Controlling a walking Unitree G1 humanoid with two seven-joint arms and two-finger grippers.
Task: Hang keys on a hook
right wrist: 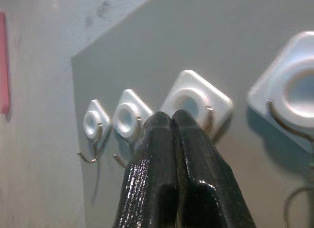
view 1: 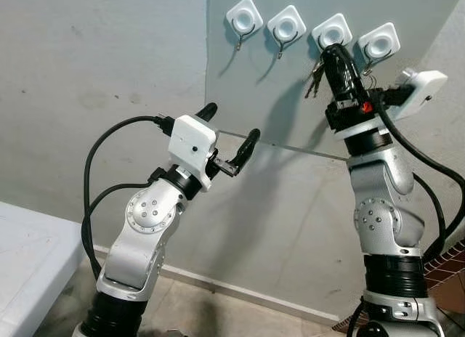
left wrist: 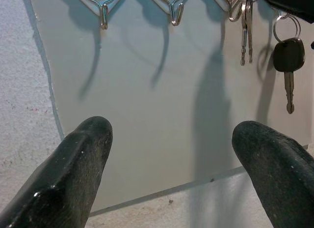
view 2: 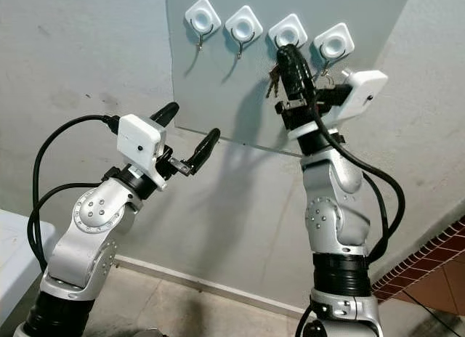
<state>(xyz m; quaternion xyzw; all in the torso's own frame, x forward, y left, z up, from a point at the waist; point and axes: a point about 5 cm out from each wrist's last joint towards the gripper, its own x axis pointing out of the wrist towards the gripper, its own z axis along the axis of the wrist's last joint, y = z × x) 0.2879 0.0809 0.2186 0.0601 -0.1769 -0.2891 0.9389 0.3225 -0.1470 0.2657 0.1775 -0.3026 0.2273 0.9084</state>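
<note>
Four white hooks sit in a row on a grey panel [view 1: 290, 97] on the wall. A bunch of silver keys [left wrist: 245, 31] hangs at the third hook [left wrist: 234, 9]. A black-headed key [left wrist: 288, 56] dangles on a ring by the fourth hook [view 1: 379, 39]. My right gripper [view 1: 334, 52] is raised with its tips against the third hook [right wrist: 196, 98]. Its fingers [right wrist: 152, 154] are pressed shut, and nothing shows between them. The silver keys [view 1: 314, 75] hang just left of it. My left gripper [view 1: 231, 124] is open, held lower and left, facing the panel.
Two hooks at the left [view 1: 244, 17] [view 1: 286, 22] carry nothing. A white table corner [view 1: 29, 257] is at the lower left. Reddish tiling [view 2: 436, 257] shows at the lower right, and a baseboard [view 1: 240, 290] runs along the wall's foot.
</note>
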